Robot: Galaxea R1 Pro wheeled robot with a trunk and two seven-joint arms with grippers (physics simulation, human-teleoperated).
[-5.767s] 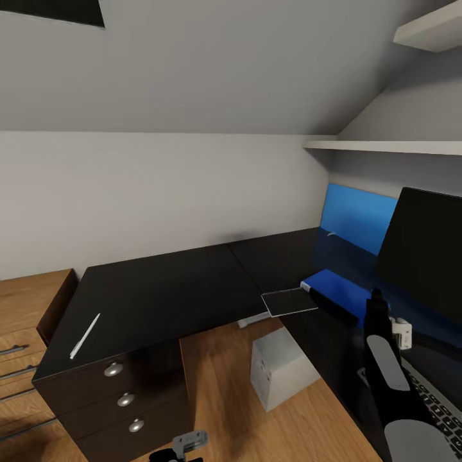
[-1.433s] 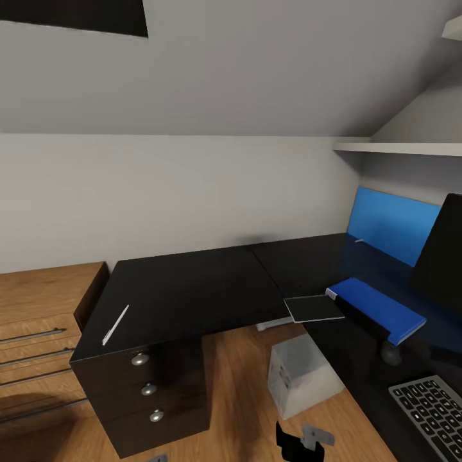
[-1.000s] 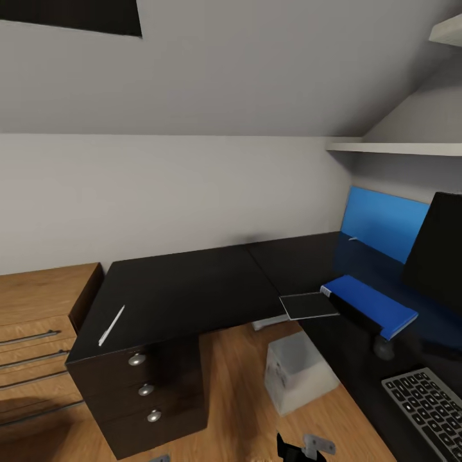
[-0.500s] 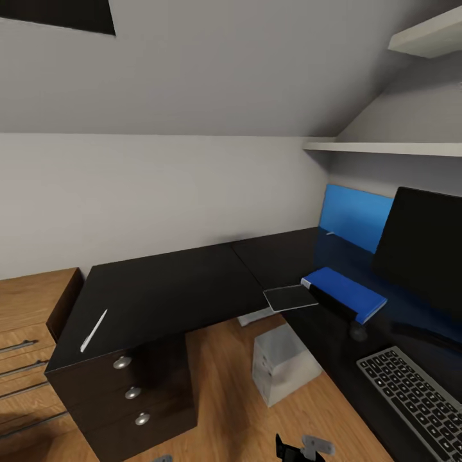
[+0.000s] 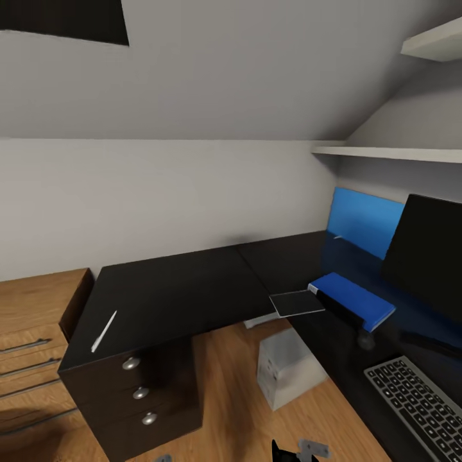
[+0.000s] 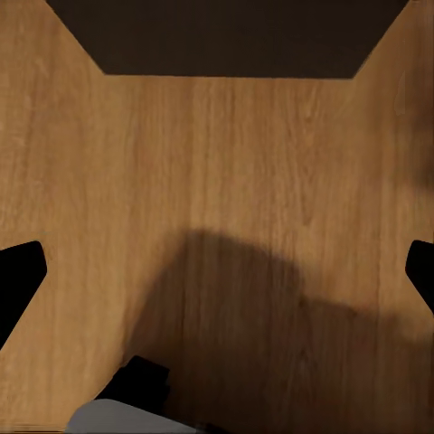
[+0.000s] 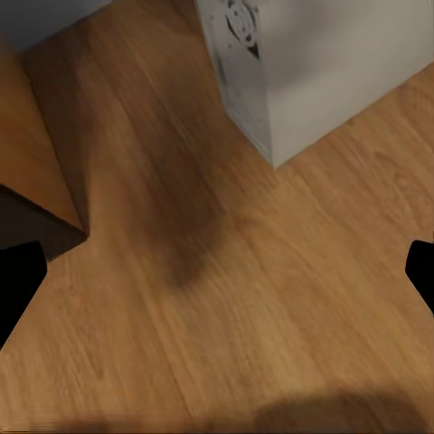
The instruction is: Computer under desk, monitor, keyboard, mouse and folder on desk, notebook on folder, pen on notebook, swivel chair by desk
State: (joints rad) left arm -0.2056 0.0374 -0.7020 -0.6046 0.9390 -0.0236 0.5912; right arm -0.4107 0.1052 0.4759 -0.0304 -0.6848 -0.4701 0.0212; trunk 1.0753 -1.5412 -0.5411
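Black L-shaped desk: the broad left wing is bare apart from the white pen near its front left corner, so the rest of that surface is open. The right wing is crowded: the notebook overhangs the inner corner, touching the blue folder; the mouse, keyboard and monitor lie beyond. Under the desk, the grey computer stands on the wood floor, with open floor between it and the drawer unit. A wall shelf overhangs the right wing.
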